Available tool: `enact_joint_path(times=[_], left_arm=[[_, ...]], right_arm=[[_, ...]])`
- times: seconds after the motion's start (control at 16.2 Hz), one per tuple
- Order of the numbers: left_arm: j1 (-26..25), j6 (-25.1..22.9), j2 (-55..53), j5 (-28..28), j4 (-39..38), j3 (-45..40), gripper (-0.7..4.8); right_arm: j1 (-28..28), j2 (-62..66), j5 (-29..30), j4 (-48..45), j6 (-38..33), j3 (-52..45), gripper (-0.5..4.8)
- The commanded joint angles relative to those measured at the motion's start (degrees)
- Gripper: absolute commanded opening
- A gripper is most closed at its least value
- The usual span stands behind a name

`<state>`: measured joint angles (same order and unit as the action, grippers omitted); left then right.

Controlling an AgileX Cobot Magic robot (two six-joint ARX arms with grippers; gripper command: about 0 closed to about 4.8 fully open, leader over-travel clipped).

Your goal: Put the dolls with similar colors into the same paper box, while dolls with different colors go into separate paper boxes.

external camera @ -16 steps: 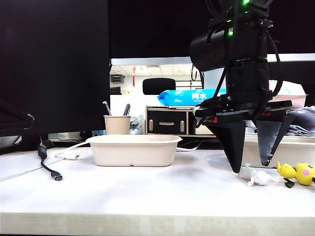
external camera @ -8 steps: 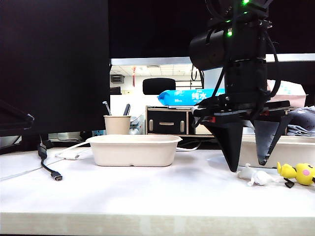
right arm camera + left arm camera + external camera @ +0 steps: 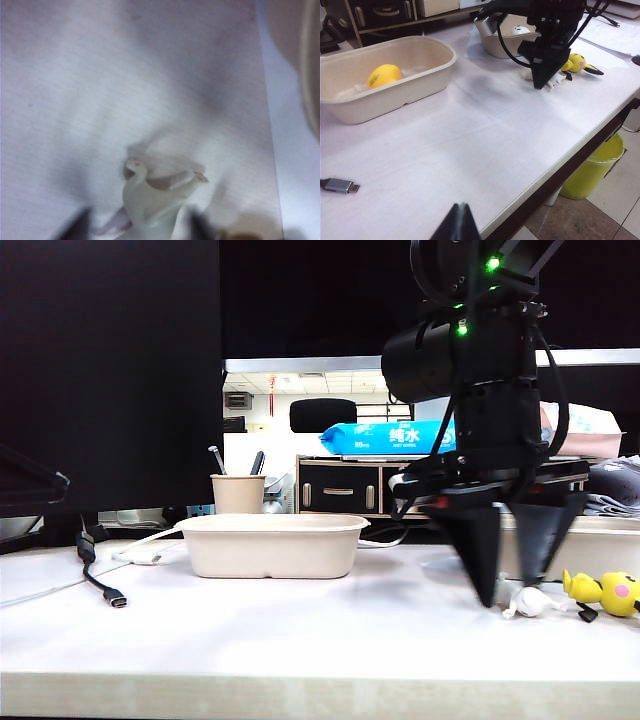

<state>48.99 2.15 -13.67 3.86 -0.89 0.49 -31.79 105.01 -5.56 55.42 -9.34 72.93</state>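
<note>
Both claws show: right claw (image 3: 512,592) points straight down, narrowed astride the white figure (image 3: 528,602); left claw (image 3: 457,223) looks pinched together.

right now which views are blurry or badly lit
Right wrist view: soft all over, the white doll and the right gripper smeared. Exterior view: dark backdrop, right gripper in silhouette with slightly blurred tips. Left wrist view: fairly sharp and evenly lit, left gripper a dark tip at the edge.
</note>
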Motion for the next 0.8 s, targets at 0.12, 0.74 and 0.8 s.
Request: enact_joint_path(times=[0.12, 0.74, 0.8], left_arm=[[0.0, -0.2, 0.0, 0.0, 0.5, 0.0, -0.06], [0.0, -0.2, 0.0, 0.0, 0.5, 0.0, -0.05], [0.0, -0.2, 0.0, 0.0, 0.5, 0.0, -0.06]], right_arm=[[0.0, 0.4, -0.1, -0.3, -0.1, 0.1, 2.07], [0.0, 2.6, 0.5, -0.5, 0.6, -0.1, 0.42], [0.0, 2.6, 0.5, -0.5, 0.8, 0.0, 0.41]])
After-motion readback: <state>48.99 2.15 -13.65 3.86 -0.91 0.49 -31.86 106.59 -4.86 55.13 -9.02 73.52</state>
